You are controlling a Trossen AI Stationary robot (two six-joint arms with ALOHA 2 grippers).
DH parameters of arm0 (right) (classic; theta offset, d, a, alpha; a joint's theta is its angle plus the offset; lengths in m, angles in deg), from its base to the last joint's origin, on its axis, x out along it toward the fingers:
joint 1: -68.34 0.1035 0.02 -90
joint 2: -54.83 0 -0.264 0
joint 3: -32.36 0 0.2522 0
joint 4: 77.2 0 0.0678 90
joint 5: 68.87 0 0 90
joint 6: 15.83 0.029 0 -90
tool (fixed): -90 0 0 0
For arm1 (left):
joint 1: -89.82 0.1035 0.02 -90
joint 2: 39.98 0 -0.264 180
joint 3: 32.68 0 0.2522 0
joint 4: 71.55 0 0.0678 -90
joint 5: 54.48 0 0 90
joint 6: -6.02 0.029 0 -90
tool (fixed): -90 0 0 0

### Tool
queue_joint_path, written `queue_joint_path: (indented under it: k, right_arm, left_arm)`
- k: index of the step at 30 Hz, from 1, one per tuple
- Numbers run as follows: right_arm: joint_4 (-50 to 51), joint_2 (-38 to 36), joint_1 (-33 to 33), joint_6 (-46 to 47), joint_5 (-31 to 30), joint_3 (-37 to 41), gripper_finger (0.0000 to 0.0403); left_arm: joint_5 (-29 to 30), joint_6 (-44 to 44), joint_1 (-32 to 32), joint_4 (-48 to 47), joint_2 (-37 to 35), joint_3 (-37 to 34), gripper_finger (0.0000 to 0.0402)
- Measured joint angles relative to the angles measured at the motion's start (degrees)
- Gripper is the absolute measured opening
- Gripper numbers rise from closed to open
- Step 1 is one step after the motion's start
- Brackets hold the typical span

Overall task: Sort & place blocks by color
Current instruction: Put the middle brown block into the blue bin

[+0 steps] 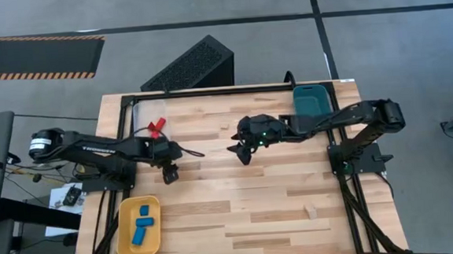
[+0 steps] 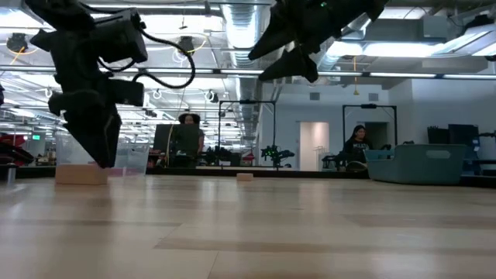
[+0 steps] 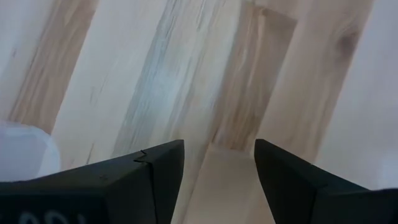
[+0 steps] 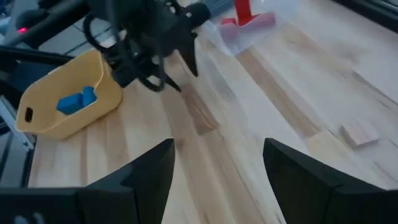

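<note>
- A pale block (image 1: 311,211) is lying alone near the table's front edge.
- Blue blocks (image 1: 144,221) are sitting in the yellow tray (image 1: 125,242).
- Left gripper (image 1: 170,174) is hovering with fingers spread, empty.
- Right gripper (image 1: 244,151) is hanging mid-table, fingers parted, empty.
- Red blocks (image 1: 159,126) are resting in a barely visible clear tray (image 4: 273,11).

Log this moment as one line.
left gripper: open, empty, over table | right gripper: open, mid-table | blue blocks: yellow tray | red blocks: clear tray | pale block: loose

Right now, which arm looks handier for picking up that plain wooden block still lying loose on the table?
Probably the right. The pale block lies on the right arm's half; the right gripper hangs open mid-table, while the left gripper is farther across.
</note>
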Motion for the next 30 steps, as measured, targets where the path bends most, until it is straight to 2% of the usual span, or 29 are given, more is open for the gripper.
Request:
queue_joint_path:
  k: [12, 19, 27, 30]
  right_arm:
    - [-0.1, 0.0, -0.7, -1.1, -0.1, 0.0, 0.0270]
    - [-0.1, 0.0, -0.7, -1.5, -0.1, 0.0, 0.0270]
    - [0.2, 0.1, -0.7, -1.5, 0.0, 0.0, 0.0270]
    - [0.2, 0.1, -0.4, -1.5, 0.0, 0.0, 0.0270]
  left_arm:
    - [-1.2, 0.8, 0.1, 0.9, 8.9, 0.4, 0.0183]
    - [-1.2, 3.8, 0.0, -1.7, 8.2, 5.5, 0.0183]
    - [-0.8, 9.9, 0.0, -12.9, 7.7, 10.1, 0.0183]
    - [-2.0, 10.5, 0.0, -13.1, 7.7, 10.7, 0.0183]
